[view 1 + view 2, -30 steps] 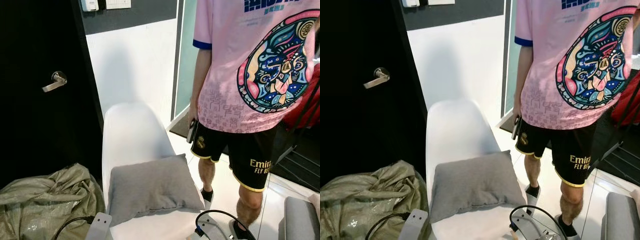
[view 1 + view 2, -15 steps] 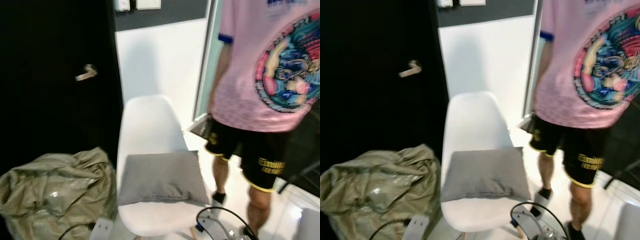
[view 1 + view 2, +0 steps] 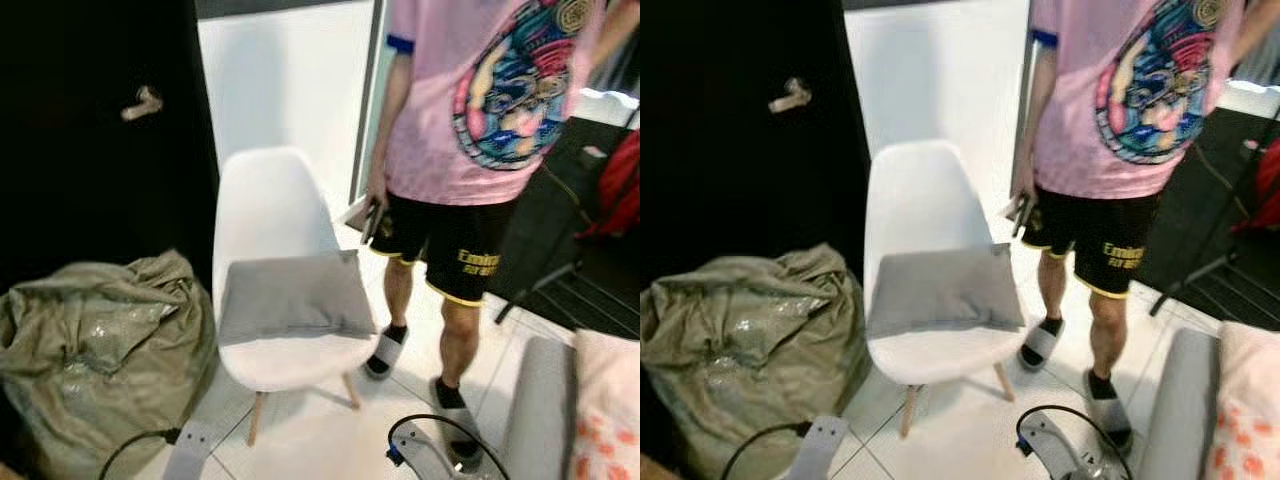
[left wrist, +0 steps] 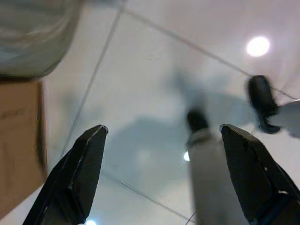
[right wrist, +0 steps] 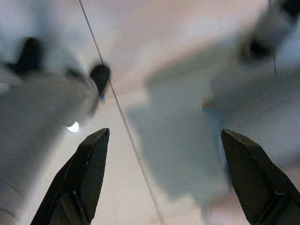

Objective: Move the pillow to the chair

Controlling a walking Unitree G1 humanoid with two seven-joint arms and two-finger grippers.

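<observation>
Left arm [image 3: 190, 452]: we see its silver forearm low at the head views' lower edge, hanging down. Left gripper [image 4: 161, 154]: two long black fingers spread wide apart, holding nothing. Right arm [image 3: 1052, 448]: silver, lowered likewise. Right gripper [image 5: 164, 173]: black fingers parted wide, empty.

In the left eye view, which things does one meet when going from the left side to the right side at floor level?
Crumpled olive sack → white chair with the grey pillow lying on its seat → standing person in a pink shirt → grey cushion edge → white cushion with orange flowers.
</observation>
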